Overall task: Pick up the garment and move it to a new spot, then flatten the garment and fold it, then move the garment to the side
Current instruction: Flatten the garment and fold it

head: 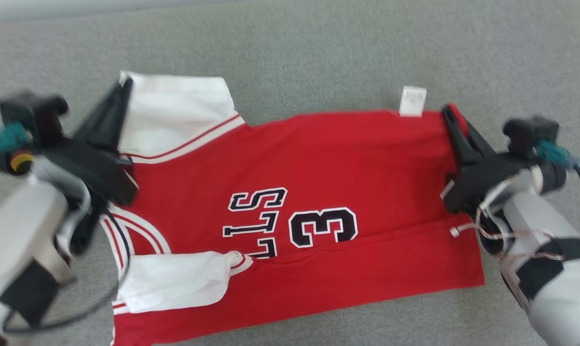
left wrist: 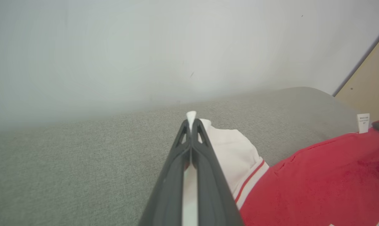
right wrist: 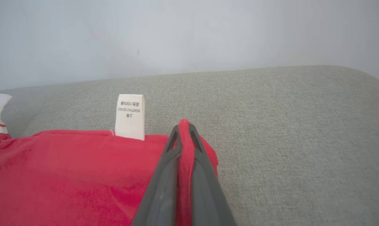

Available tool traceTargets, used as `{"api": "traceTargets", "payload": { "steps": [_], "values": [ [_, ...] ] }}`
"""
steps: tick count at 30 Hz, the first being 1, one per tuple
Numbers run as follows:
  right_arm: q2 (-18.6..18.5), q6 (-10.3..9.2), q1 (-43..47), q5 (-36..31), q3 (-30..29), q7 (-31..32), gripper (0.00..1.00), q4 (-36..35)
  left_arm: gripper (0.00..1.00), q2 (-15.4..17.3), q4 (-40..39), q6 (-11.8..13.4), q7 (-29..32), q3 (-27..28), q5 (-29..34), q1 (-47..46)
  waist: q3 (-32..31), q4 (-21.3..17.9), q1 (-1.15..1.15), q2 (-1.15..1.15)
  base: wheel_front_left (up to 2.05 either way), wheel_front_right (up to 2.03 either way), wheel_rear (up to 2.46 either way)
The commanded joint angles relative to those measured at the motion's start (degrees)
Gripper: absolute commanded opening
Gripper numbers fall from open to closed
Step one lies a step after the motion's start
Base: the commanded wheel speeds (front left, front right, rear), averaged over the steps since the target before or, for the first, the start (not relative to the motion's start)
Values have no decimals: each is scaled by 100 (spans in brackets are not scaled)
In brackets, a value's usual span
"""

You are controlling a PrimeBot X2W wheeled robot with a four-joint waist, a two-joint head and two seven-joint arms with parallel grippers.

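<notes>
Grey upholstered surface (head: 318,48) spans the head view, with a pale wall (left wrist: 145,47) behind it in both wrist views. Red garment (head: 347,158) lies spread sideways across the middle of that surface, neck end to robot's left, hem end to the right. Its black number and lettering face up, and the near long edge is folded over part of the lettering. Left gripper (head: 125,86) sits at the far-left corner, jaws clamped on the white sleeve (head: 174,110); white cloth shows pinched between the fingers at the tips (left wrist: 191,124). Right gripper (head: 447,111) sits at the far-right corner, jaws closed on the red hem edge, with red fabric squeezed up between the fingers (right wrist: 183,127). A second white sleeve (head: 174,278) lies flat on the near-left part. Small white label (head: 412,101) sticks out of the far edge, just left of the right gripper.
</notes>
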Motion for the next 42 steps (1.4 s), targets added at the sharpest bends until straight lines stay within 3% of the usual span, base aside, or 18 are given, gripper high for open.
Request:
{"api": "traceTargets", "payload": {
  "steps": [1, 9, 15, 26, 36, 37, 38, 39, 42],
  "values": [
    [-100, -14, 214, 77, -52, -51, 0, -63, 0, 18, -199, 72, -82, 38, -81, 263, -268, 156, 1, 0, 0, 0, 0],
    [-381, -14, 1337, 261, -598, -145, 0, -713, 0, 103, -1776, 781, -259, 330, 147, 1829, -508, 432, 1, 0, 0, 0, 0],
    [-402, -14, 1971, 239, -1036, -148, 0, -1177, 0, -64, -2429, 1036, -259, 799, 410, 2675, -565, 537, 1, 0, 0, 0, 0],
    [-169, -14, 2997, 75, -1850, -153, 0, -1831, 0, -685, -2993, 1129, -260, 1539, 796, 4059, -661, 629, 1, 0, 0, 0, 0],
    [-7, -14, 3472, -110, -2084, -153, 0, -1965, 0, -1132, -2564, 956, -257, 1846, 1097, 4816, -745, 648, 1, 0, 0, 0, 0],
    [-3, -14, 3492, -135, -2095, -153, 60, -1962, 33, -1172, -2539, 973, -257, 1910, 1203, 4802, -758, 652, 1, 0, 0, 0, 0],
    [1, -14, 3505, -148, -2105, -153, 100, -1965, 76, -1232, -2492, 979, -257, 1976, 1266, 4810, -771, 654, 1, 0, 0, 0, 0],
    [3, -14, 3521, -167, -2110, -153, 100, -1969, 100, -1287, -2436, 947, -257, 2010, 1321, 4852, -785, 653, 1, 0, 0, 0, 0],
    [-14, -14, 3551, -195, -2127, -147, 100, -2022, 100, -1454, -2403, 882, -257, 2305, 1531, 4913, -843, 656, 1, 0, 0, 0, 0]
  ]
}}
